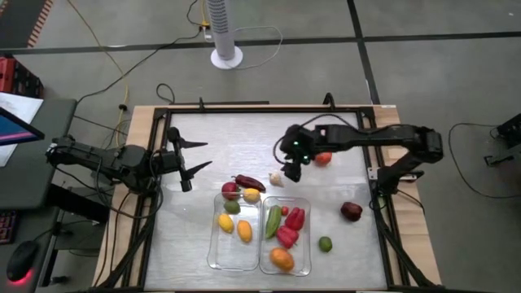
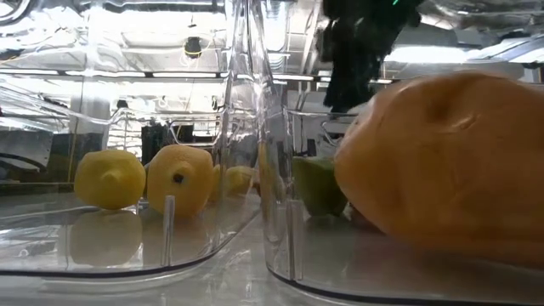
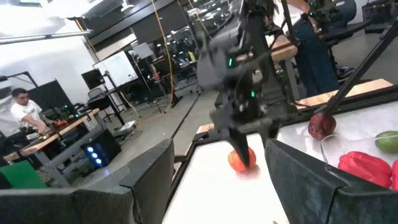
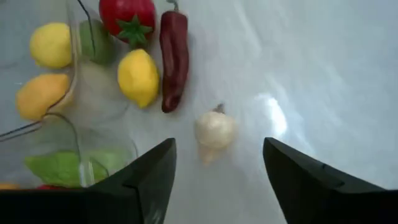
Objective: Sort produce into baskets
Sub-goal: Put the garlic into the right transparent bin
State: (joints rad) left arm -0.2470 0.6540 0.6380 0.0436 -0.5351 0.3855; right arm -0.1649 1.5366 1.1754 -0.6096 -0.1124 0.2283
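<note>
Right gripper [image 1: 291, 172] hangs near the middle of the table [image 1: 342, 252], fingers spread wide with nothing between them, and in the right wrist view its two dark fingers [image 4: 149, 177] frame a pale, cream-coloured garlic bulb [image 4: 215, 130] lying just ahead of them on the bare surface. Off at the table's left edge the left gripper [image 1: 194, 155] waits, its fingers likewise parted and empty. Two clear plastic baskets sit side by side, touching, toward the near side of the table. The left basket [image 1: 213, 244] holds a yellow lemon [image 1: 225, 222], an orange-yellow fruit [image 1: 244, 231] and a green piece [image 1: 232, 207] at its far end. The right basket [image 1: 306, 259] holds a long green vegetable [image 1: 273, 221], two red peppers [image 1: 290, 228] and an orange fruit [image 1: 282, 259], which fills much of the low view as a big rounded shape. Just beyond the baskets' far rim lie a red tomato with a green leafy top [image 4: 127, 17], a glossy dark maroon chili pepper [image 4: 173, 59] and a second yellow lemon [image 4: 138, 77], close together. An orange-red tomato [image 1: 324, 159] rests beside the right arm, past the gripper. A dark maroon round fruit [image 1: 351, 212] lies well to the right of the baskets, and a small green lime [image 1: 325, 243] lies just right of the right basket.
</note>
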